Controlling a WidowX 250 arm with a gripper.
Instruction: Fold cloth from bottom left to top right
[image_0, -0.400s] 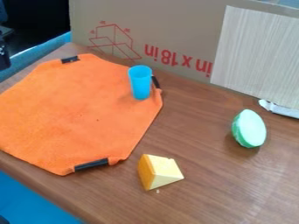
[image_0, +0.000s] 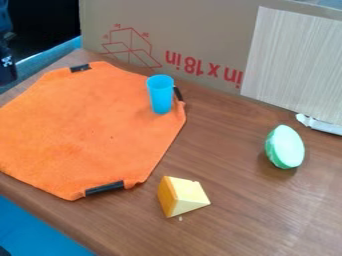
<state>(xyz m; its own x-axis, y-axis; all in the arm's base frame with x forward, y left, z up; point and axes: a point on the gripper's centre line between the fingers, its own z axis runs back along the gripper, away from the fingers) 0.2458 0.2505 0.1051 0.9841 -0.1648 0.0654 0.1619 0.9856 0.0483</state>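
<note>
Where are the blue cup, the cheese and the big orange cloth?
Blue cup (image_0: 161, 96): camera view, on the middle of its side.
Cheese (image_0: 190, 195): camera view, on its pale yellow face.
Orange cloth (image_0: 80, 130): camera view, near the middle of its top surface.

"in x 18in" (image_0: 204, 68) (upside down), on cardboard (image_0: 194, 25)

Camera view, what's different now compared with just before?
The black arm at the left edge has come slightly farther into view, to the right and down. The orange cloth, blue cup, yellow wedge and green piece stayed put.
</note>
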